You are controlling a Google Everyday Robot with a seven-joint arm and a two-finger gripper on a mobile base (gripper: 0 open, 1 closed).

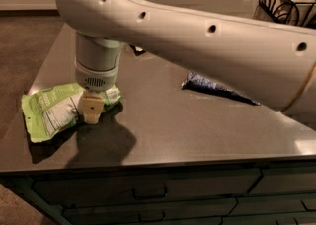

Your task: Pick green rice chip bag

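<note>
The green rice chip bag (49, 110) lies with its left end tipped up near the left front corner of the dark countertop (163, 125), its white label panel facing up. My gripper (91, 113) hangs from the big white arm and points down at a slight tilt. It sits at the bag's right edge, over the bag's near right part, low and close to the counter. The arm's wrist hides part of the bag's right end.
A blue-and-white bag (217, 90) lies to the right of centre on the counter. A black wire basket (289, 2) stands at the back right. A small dark object (137, 50) peeks out behind the arm. Drawers run below the counter's front edge.
</note>
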